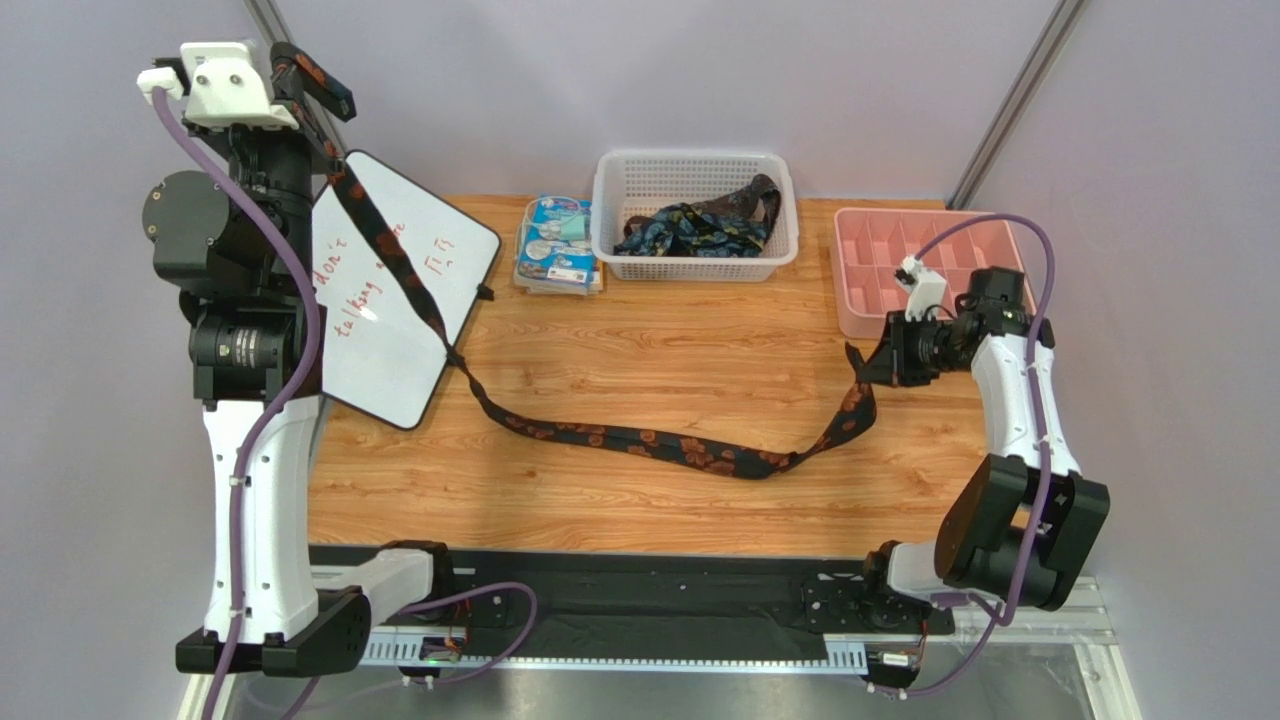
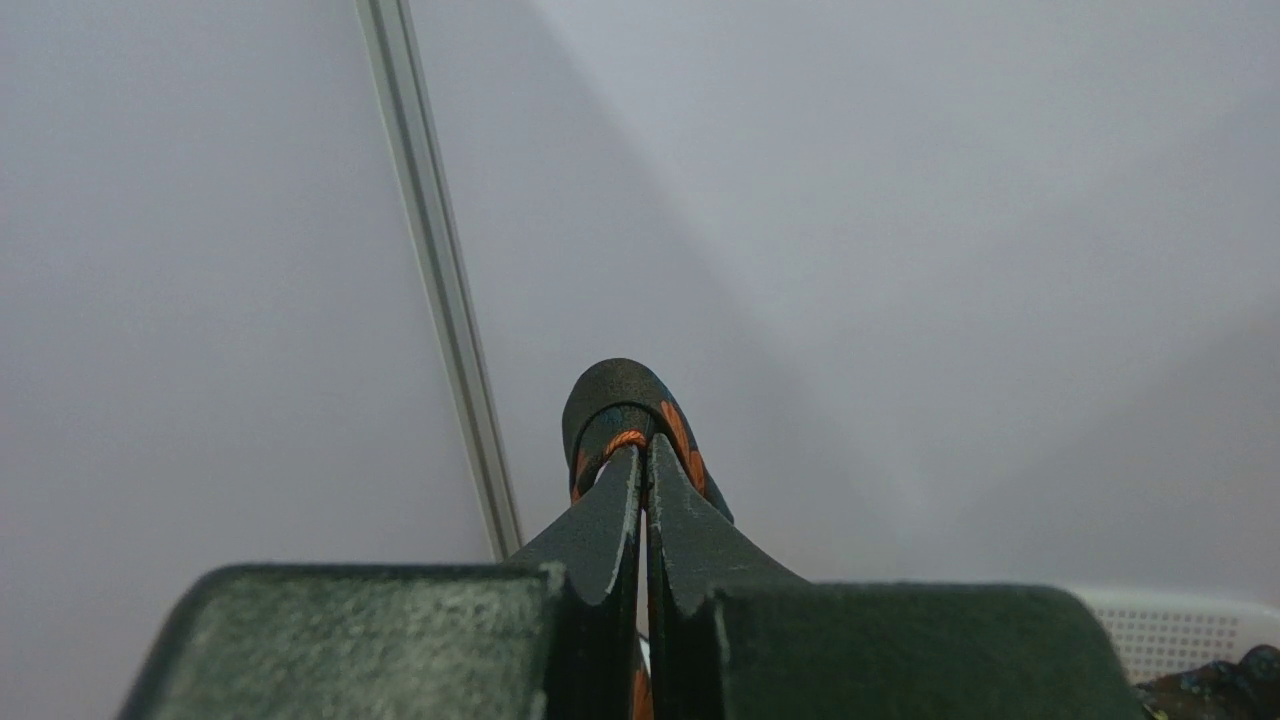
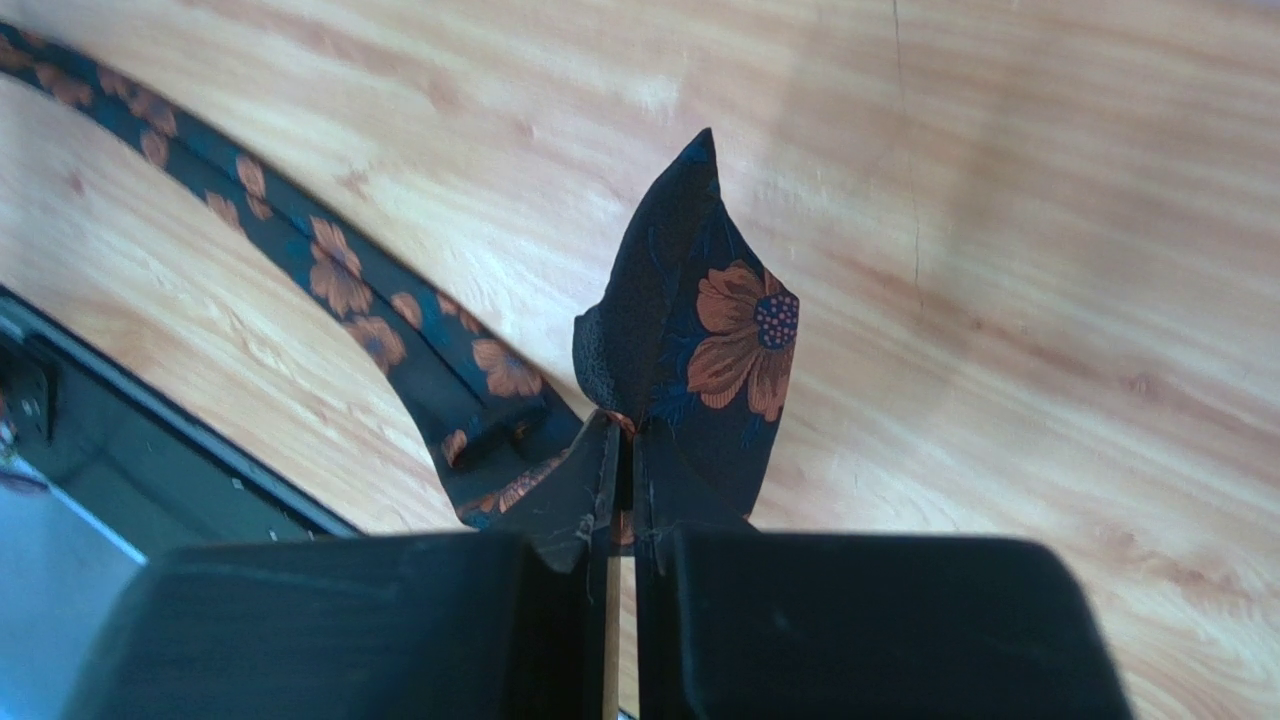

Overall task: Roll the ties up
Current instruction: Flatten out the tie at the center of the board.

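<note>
Left gripper (image 2: pixel 646 458) is clamped shut on the skinny end of the tie (image 1: pixel 661 444), with a little loop of fabric poking past the tips, held high up and left of the white basket (image 1: pixel 694 158). Right gripper (image 3: pixel 628 435) is pinched closed on the wide pointed end, low and right of the basket, nearer the arms. The middle sags onto the wood in front of the basket, which has more ties (image 1: pixel 706 222) in it. My worry: both grips only bite an edge, so a tug could pull an end free. The strip also crosses the whiteboard (image 1: pixel 394 285) left of the basket and could drag it.
</note>
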Motion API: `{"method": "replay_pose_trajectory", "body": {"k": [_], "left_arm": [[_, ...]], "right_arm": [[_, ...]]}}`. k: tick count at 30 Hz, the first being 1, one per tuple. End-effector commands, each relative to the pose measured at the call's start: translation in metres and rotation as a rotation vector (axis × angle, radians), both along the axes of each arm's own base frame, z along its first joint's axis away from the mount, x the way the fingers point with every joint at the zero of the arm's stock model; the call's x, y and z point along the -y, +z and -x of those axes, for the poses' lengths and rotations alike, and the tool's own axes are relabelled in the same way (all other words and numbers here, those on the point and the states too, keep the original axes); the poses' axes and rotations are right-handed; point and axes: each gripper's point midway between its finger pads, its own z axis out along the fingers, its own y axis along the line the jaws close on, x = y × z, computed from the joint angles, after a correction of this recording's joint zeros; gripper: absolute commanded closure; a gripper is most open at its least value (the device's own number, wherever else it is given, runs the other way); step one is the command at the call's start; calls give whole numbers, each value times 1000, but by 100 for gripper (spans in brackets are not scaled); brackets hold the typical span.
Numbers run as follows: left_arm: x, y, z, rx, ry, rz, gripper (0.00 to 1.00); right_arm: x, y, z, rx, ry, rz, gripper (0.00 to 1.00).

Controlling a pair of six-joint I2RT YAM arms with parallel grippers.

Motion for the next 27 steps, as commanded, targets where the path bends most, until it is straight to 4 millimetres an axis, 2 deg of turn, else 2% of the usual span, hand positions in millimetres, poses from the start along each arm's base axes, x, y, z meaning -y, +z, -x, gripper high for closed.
{"method": "replay_pose_trajectory", "body": {"k": [1, 5, 6, 7, 8, 10, 11, 12, 13, 15, 17, 19, 22, 27], "left_arm": [[-8, 14, 14, 49, 40, -15, 100], [-11, 20, 18, 58, 57, -11, 100], [-12, 20, 19, 57, 62, -7, 100], [-12, 19, 19, 56, 59, -5, 100], [-12, 18, 19, 49, 56, 0, 100], [-9, 16, 21, 45, 43, 2, 100], [-10, 13, 21, 39, 43, 5, 100], [-9, 12, 23, 38, 43, 6, 100], [-10, 11, 22, 35, 44, 6, 100], [-9, 7, 23, 27, 42, -1, 100], [-9, 4, 23, 19, 44, -5, 100], [-11, 1, 21, 4, 57, -11, 100], [-22, 6, 25, 11, 124, -28, 100], [-28, 18, 33, 27, 171, -72, 100]], "right_arm": [[12, 2, 19, 51, 76, 10, 96], [36, 6, 39, 93, 90, 94, 89], [44, 1, 43, 102, 113, 150, 84], [59, -6, 52, 70, 103, 216, 82], [65, -8, 60, 61, 121, 250, 80], [81, -14, 80, 34, 175, 306, 58], [86, -15, 86, 24, 186, 319, 40], [91, -15, 91, 12, 187, 332, 31], [98, -10, 99, 7, 198, 335, 31], [104, -4, 98, 4, 175, 313, 31], [100, 6, 97, 0, 171, 269, 30], [89, 6, 92, -23, 154, 205, 31], [90, -3, 85, -49, 155, 253, 35], [86, 1, 86, -50, 177, 230, 31]]}}
